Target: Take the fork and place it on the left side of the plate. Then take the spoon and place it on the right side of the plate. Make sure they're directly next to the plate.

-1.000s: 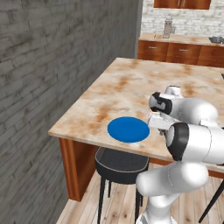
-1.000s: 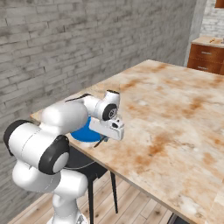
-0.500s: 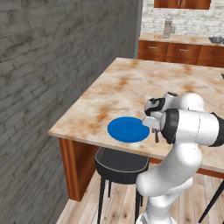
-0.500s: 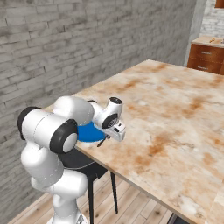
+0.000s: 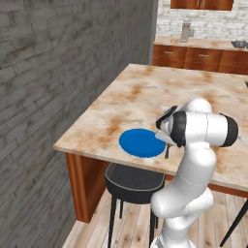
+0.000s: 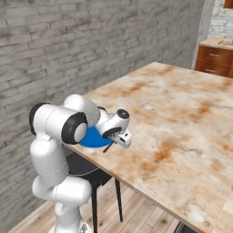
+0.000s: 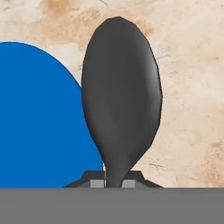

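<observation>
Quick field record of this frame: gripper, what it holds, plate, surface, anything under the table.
gripper: shut on spoon, low over the table's near edge
spoon: dark, bowl pointing away from the fingers, just beside the plate's edge in the hand view
plate: blue, round, flat on the table near its front edge
table: marbled tan top, wood base
stool: black seat, tucked under the table below the plate
fork: cannot make it out
</observation>
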